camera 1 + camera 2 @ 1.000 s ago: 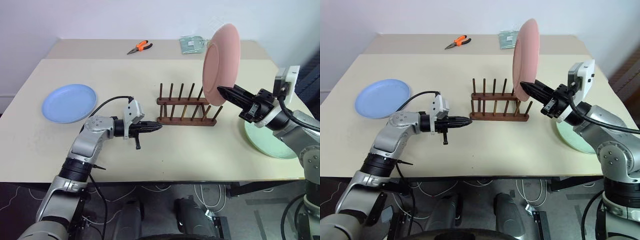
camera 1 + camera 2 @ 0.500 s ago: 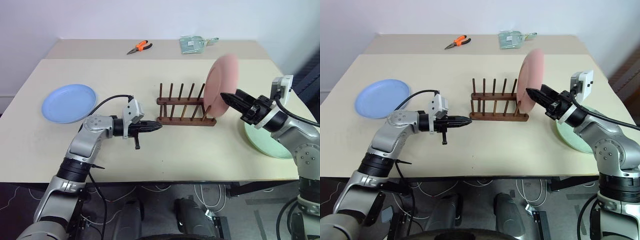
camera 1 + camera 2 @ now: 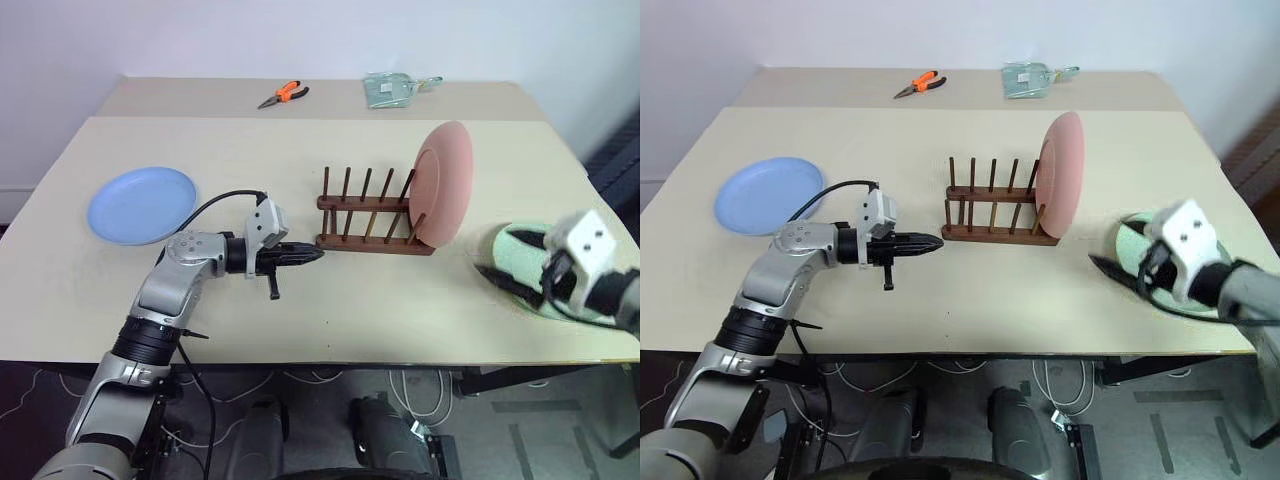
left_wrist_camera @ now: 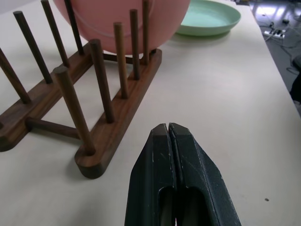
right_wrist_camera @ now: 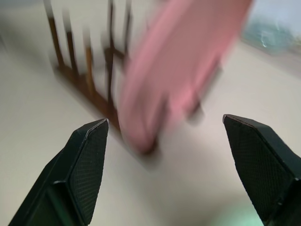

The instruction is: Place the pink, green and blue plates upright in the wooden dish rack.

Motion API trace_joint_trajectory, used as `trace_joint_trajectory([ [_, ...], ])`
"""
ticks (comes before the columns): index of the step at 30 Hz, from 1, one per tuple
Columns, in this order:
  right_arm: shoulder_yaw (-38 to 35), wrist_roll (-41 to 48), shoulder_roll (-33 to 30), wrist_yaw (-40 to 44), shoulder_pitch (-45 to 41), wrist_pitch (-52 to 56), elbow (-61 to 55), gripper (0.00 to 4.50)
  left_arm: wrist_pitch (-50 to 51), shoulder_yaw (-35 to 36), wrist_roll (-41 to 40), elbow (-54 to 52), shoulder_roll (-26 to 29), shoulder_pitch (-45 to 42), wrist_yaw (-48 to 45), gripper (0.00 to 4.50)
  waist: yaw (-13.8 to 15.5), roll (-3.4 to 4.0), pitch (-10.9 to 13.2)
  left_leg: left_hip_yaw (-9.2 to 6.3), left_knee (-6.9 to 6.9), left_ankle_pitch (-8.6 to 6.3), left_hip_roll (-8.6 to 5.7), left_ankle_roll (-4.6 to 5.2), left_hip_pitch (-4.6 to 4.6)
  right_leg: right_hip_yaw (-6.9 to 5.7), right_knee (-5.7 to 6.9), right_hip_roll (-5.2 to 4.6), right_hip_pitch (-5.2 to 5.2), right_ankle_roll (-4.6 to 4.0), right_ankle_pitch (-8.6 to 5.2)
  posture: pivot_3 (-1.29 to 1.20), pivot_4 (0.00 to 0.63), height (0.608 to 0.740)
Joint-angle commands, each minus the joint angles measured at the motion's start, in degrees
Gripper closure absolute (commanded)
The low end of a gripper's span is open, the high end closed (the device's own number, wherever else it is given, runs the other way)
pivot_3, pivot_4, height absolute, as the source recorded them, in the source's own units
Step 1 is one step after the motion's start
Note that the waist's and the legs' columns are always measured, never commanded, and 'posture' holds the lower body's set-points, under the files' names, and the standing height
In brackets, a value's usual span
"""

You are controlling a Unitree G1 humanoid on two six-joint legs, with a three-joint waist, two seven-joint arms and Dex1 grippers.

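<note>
Salmon-pink round plastic plate racked upright; right gripper spread, empty; next, pinch mint-green plate by rim; left gripper pressed together.

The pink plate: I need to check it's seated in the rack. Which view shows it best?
The left eye view: the whole pink plate stands upright at the wooden dish rack's right end. The right eye view matches. The left wrist view catches its lower part between pegs; the right wrist view blurs it.
</note>
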Motion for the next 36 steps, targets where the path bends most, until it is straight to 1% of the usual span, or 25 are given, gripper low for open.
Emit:
trace_joint_trajectory([
  [1,2.7,-9.2,2.2,-6.4,2.4,-1.9,1.0,0.54,-1.8,-0.7,-0.2,0.3,-1.3,-1.5,-0.9,4.5,-0.4,0.0,0.0,0.03,0.02,0.0,0.0,0.0,0.01,0.02,0.0,-0.01,0.0,0.0,0.0,0.0,0.15,0.732],
  [5,7.5,-16.4,5.2,-11.7,2.1,-2.7,5.9,0.54,-2.8,-1.6,0.4,1.7,-2.4,-2.5,-1.6,4.5,-0.7,0.04,0.0,0.14,0.02,0.0,0.01,0.0,0.12,0.14,0.06,0.0,-0.02,-0.07,0.06,0.0,0.15,0.732],
  [7,8.2,-18.8,6.8,-14.3,1.2,-3.4,8.4,1.07,-3.1,-1.7,0.6,2.0,-2.5,-2.8,-1.9,4.5,-0.5,0.04,0.0,0.14,0.0,0.0,0.01,0.0,0.12,0.13,0.04,0.0,-0.03,-0.07,0.05,0.0,0.15,0.732],
  [8,8.2,-19.5,7.1,-14.8,0.9,-3.6,9.2,1.43,-3.2,-1.7,0.7,2.2,-2.5,-2.9,-2.0,4.5,-0.5,0.02,0.0,0.15,-0.01,0.0,0.0,0.0,0.11,0.14,0.02,0.0,-0.03,-0.06,0.04,0.0,0.15,0.732],
  [9,8.2,-20.0,7.2,-14.8,0.9,-3.9,9.5,1.9,-3.4,-1.7,0.8,2.4,-2.4,-3.0,-2.1,4.5,-0.4,0.03,0.0,0.15,0.0,0.0,0.0,0.0,0.1,0.13,0.01,0.0,-0.03,-0.06,0.04,0.0,0.15,0.732],
  [13,7.7,-20.6,7.6,-14.3,0.5,-4.3,10.0,3.98,-3.4,-1.6,0.7,2.3,-1.9,-2.8,-2.4,4.5,-0.1,0.03,0.0,0.15,0.01,0.0,-0.01,0.0,0.07,0.14,0.01,-0.01,-0.03,-0.05,0.04,0.0,0.15,0.732],
  [14,7.4,-20.5,7.8,-14.3,0.3,-4.1,10.0,4.43,-3.4,-1.5,0.7,2.1,-1.7,-2.6,-2.4,4.5,-0.2,0.03,0.0,0.15,0.01,0.0,-0.01,0.0,0.07,0.15,0.0,-0.01,-0.03,-0.05,0.03,0.0,0.15,0.732],
  [18,6.4,-23.3,6.5,-15.3,-0.4,-6.5,8.6,4.43,-3.4,-1.2,1.1,1.9,-1.3,-2.0,-1.7,4.5,-0.2,0.03,0.0,0.15,0.01,0.0,-0.01,0.0,0.07,0.15,0.01,-0.01,-0.03,-0.05,0.03,0.0,0.15,0.732],
  [19,5.1,-23.4,6.3,-16.1,-2.1,-7.6,7.6,4.43,-3.9,-0.9,1.5,2.5,-1.2,-1.8,-1.1,4.5,-0.2,0.03,0.0,0.15,0.01,0.0,-0.01,0.0,0.07,0.14,0.01,-0.01,-0.03,-0.05,0.03,0.0,0.15,0.732],
  [23,-0.1,-22.6,6.1,-19.2,-11.0,-8.2,3.5,4.43,-6.6,0.0,3.4,5.5,-0.6,-1.3,1.3,4.5,-0.8,0.22,0.0,0.27,0.01,0.0,-0.01,0.0,0.1,0.26,0.08,-0.01,-0.11,-0.05,0.06,0.0,0.15,0.732],
  [25,-2.8,-16.5,7.6,-19.7,-20.2,-7.3,-1.8,4.43,-7.2,1.5,3.0,6.8,-0.7,-0.8,3.0,4.5,-0.9,0.23,0.0,0.23,-0.05,0.0,0.02,0.0,0.14,0.24,0.09,0.05,-0.1,-0.04,0.05,0.0,0.15,0.732],
  [27,-4.0,-12.4,8.8,-19.7,-25.5,-5.5,-5.0,4.43,-8.2,2.3,2.9,7.5,-0.9,-0.5,3.9,4.5,-0.8,0.25,0.1,0.22,-0.09,0.0,0.03,0.0,0.1,0.24,0.1,0.06,-0.15,-0.03,0.05,0.0,0.15,0.732],
  [28,-3.7,-6.2,9.7,-18.7,-29.1,-2.8,-7.9,4.43,-8.8,3.0,2.8,8.1,-0.9,-0.4,4.5,4.5,-0.6,0.24,0.1,0.14,-0.1,0.0,0.04,0.01,0.09,0.19,0.09,0.09,-0.14,-0.01,0.04,0.0,0.15,0.732],
  [30,-3.5,1.3,10.9,-17.5,-33.5,1.2,-11.6,4.43,-9.6,3.8,2.7,9.0,-0.9,-0.2,5.0,4.5,-0.4,0.22,0.1,0.09,-0.11,-0.02,0.04,0.03,0.06,0.15,0.07,0.09,-0.11,0.01,0.03,0.0,0.15,0.732],
  [31,-3.0,7.3,11.8,-17.5,-36.0,4.0,-13.7,4.43,-9.4,4.4,2.2,8.7,-0.7,0.2,4.9,4.5,-0.2,0.21,0.1,0.08,-0.11,-0.02,0.04,0.04,0.05,0.14,0.07,0.07,-0.11,0.02,0.03,0.0,0.15,0.732],
  [33,-1.1,25.7,16.4,-21.2,-41.2,8.9,-17.1,4.43,-7.8,5.7,0.6,7.8,0.3,1.1,4.1,4.5,-0.2,0.18,0.1,0.06,-0.07,-0.03,0.02,0.04,-0.01,0.11,0.05,0.02,-0.1,0.01,0.03,0.0,0.15,0.732],
  [34,-0.5,32.6,18.1,-23.1,-43.0,10.5,-18.0,4.43,-7.2,6.1,0.0,7.4,0.7,1.5,3.7,4.5,-0.4,0.18,0.1,0.08,-0.06,-0.03,0.03,0.05,-0.01,0.11,0.04,0.01,-0.09,0.0,0.03,0.0,0.15,0.732],
  [35,0.9,37.8,21.0,-25.8,-43.9,11.3,-18.1,4.43,-7.2,6.2,0.1,7.2,1.4,2.0,3.2,4.5,-0.4,0.19,0.1,0.08,-0.05,-0.03,0.05,0.05,0.0,0.12,0.06,0.0,-0.09,-0.01,0.04,0.0,0.15,0.732],
  [36,1.8,40.7,22.5,-27.8,-44.2,11.8,-18.0,4.43,-7.3,6.2,0.3,7.0,1.9,2.4,2.9,4.5,-0.5,0.13,0.1,0.07,-0.06,-0.03,0.05,0.05,0.0,0.11,0.08,0.0,-0.09,-0.01,0.04,0.0,0.15,0.732],
])
